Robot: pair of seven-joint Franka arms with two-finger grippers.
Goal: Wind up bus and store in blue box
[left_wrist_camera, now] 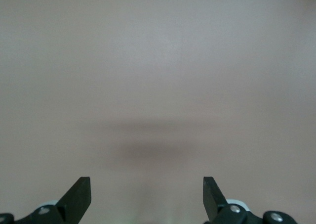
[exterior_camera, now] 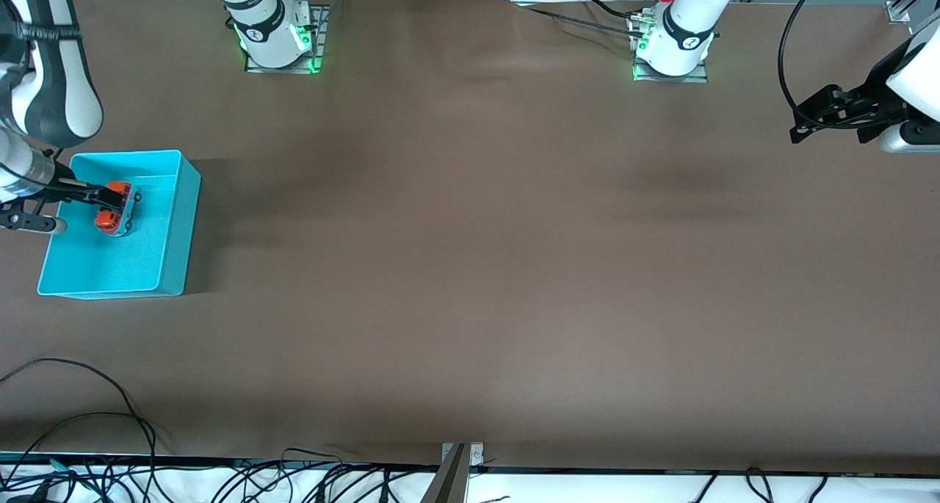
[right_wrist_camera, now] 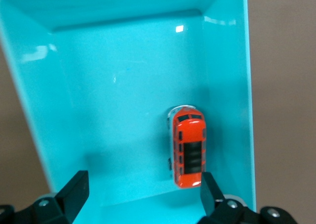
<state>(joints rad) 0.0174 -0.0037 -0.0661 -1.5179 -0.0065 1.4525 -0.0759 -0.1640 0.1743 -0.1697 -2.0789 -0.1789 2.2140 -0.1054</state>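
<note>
The orange bus (exterior_camera: 116, 208) (right_wrist_camera: 189, 151) lies on the floor of the blue box (exterior_camera: 180, 224) (right_wrist_camera: 232, 61), in the half farther from the front camera. The box stands at the right arm's end of the table. My right gripper (exterior_camera: 81, 209) (right_wrist_camera: 144, 179) hangs over the box, open, with one fingertip (right_wrist_camera: 210, 187) well above the bus's end and nothing between the fingers. My left gripper (exterior_camera: 804, 121) (left_wrist_camera: 147, 184) waits open and empty over bare brown table at the left arm's end.
The two arm bases (exterior_camera: 275, 29) (exterior_camera: 672, 37) stand on the table's edge farthest from the front camera. Loose cables (exterior_camera: 110, 415) and a metal bracket (exterior_camera: 457, 470) lie along the edge nearest the front camera. Brown cloth covers the table.
</note>
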